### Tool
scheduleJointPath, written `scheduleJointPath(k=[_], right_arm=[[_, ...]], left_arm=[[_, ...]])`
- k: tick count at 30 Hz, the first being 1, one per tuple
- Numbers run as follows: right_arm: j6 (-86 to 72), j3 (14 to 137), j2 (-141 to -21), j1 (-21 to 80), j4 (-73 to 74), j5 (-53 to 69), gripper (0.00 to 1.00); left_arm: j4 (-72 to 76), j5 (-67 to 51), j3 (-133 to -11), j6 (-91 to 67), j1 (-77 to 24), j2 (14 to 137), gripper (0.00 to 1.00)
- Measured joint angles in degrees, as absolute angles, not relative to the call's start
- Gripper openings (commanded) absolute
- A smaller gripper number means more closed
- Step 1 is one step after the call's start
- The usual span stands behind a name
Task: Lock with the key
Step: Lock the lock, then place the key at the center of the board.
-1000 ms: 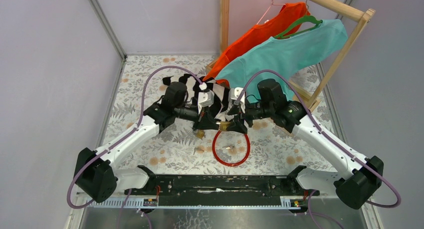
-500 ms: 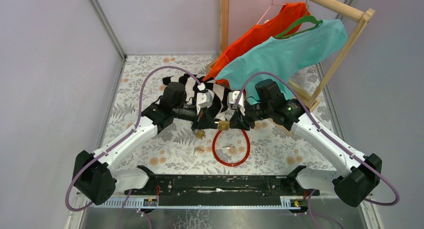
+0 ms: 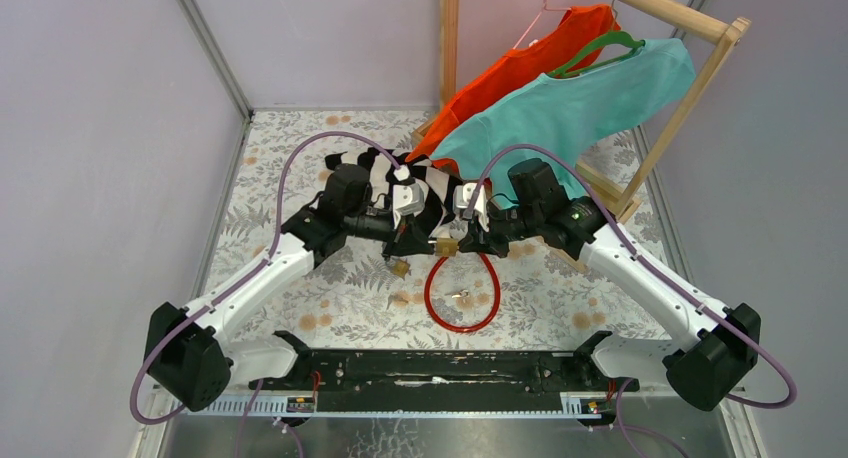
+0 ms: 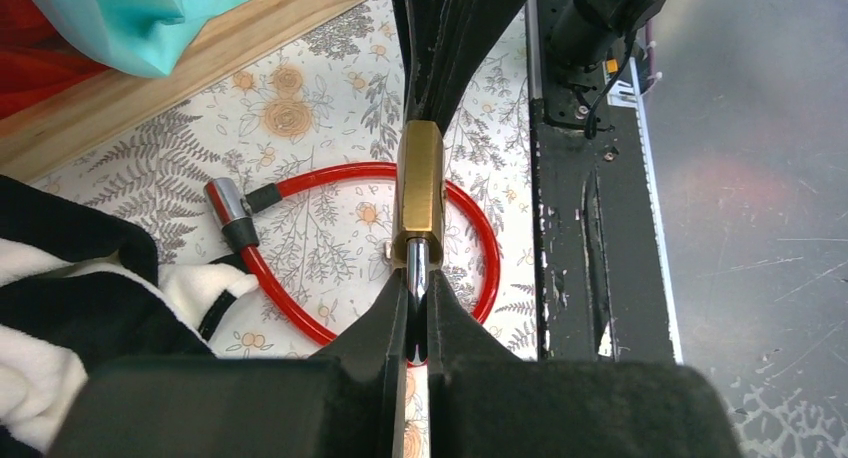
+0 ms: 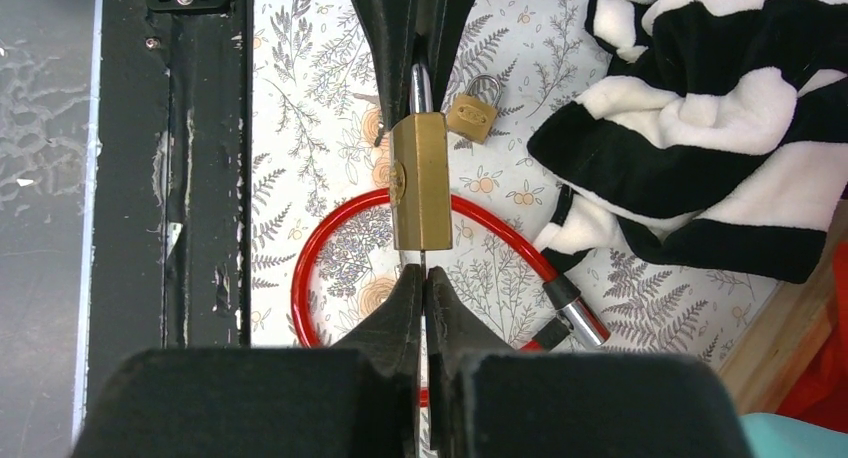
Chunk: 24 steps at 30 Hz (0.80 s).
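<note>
the left gripper (image 4: pixel 418 288) has its jaws narrow, pinched on the silver shackle (image 4: pixel 420 266) of the lock (image 4: pixel 420 188), so the brass body sticks straight out past its fingertips and hangs off the table (image 5: pixel 300 128). the right gripper (image 5: pixel 422 278) faces it from the other end, jaws pressed all but together right at the lock's base. a thin sliver of metal shows between those tips, touching the brass; it looks like the key (image 5: pixel 423 263) seen edge-on, though it is too slim to make out fully. the two grippers meet nose to nose with the lock between them, each one's fingers in line with the other's. below the lock, under both sets of jaws, a red cable (image 4: pixel 320 176) lies looped on the table, its metal end (image 4: pixel 225 203) lying free to the left gripper's left, next to a black and white cloth (image 4: pixel 80 288). in the right wrist view a small lock (image 5: pixel 473 116) lies on the table just right of the left gripper's fingers, apart from the held lock, with the cloth further right of it. from above, the held lock (image 3: pixel 445 248) sits between the grippers over the top of the cable loop.
</note>
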<state>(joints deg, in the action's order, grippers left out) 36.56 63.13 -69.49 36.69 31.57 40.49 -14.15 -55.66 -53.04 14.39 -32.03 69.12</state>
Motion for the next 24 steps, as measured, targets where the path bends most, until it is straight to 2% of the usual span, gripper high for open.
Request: scheduleJointPath(k=[10, 18, 24], right_arm=[[39.3, 63.1, -68.6, 34.6, 31.5, 39.6, 0.00], [41.9, 63.1, -66.6, 31.4, 34.6, 33.6, 0.00], [41.2, 63.2, -66.3, 31.5, 35.0, 33.5, 0.00]], left_arm=[[-15.4, -52.5, -53.1, 18.7, -30.8, 66.7, 0.00], [-20.5, -49.3, -53.0, 23.0, -28.0, 63.2, 0.00], [-22.7, -43.4, -55.1, 22.3, -26.2, 61.6, 0.00]])
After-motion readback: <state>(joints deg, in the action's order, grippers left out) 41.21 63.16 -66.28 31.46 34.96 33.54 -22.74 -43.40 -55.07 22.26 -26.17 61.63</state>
